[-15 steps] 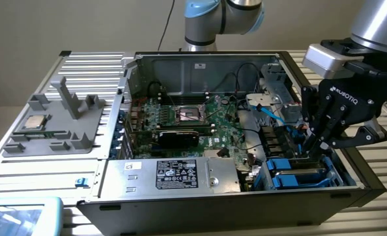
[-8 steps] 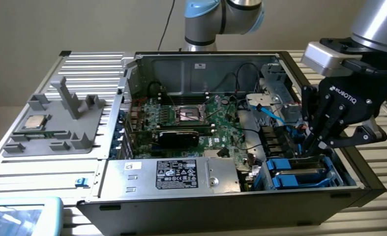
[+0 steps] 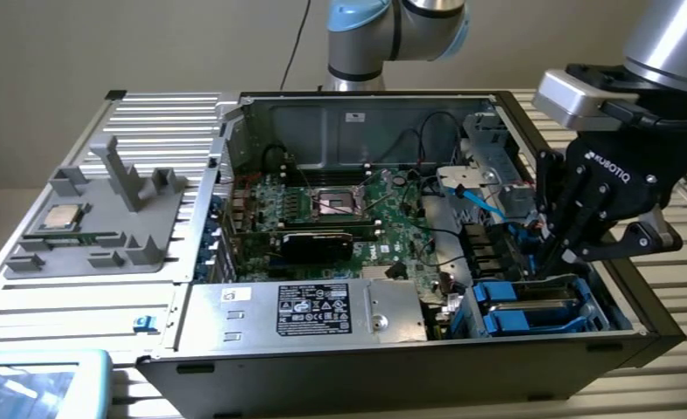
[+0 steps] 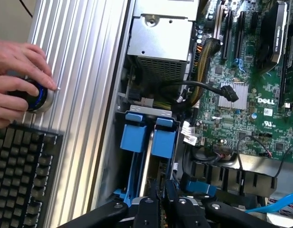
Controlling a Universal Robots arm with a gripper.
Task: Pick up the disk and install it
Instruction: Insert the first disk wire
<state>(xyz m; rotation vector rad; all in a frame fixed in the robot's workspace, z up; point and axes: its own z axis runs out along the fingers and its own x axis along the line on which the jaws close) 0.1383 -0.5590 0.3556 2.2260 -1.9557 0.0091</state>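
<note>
The disk (image 3: 527,307) sits in the drive bay at the corner of the open computer case (image 3: 319,113) on the exterior view's right. Its bright blue carrier frames a silver-grey body. In the wrist view the disk (image 4: 137,140) shows edge-on, with two blue carrier tabs side by side. My gripper (image 3: 556,262) hangs at the bay's back edge, fingers pointing down near the blue carrier. Seen from the wrist, the gripper (image 4: 161,203) has its black fingers drawn close together with nothing visibly between them.
A motherboard (image 3: 332,209) with cables fills the case's middle. A big silver box with a black-white label (image 3: 308,310) sits at the front. A small CPU chip (image 3: 61,216) rests on a grey fixture outside the case. A person's hand (image 4: 18,76) holds a knob beside a keyboard (image 4: 20,175).
</note>
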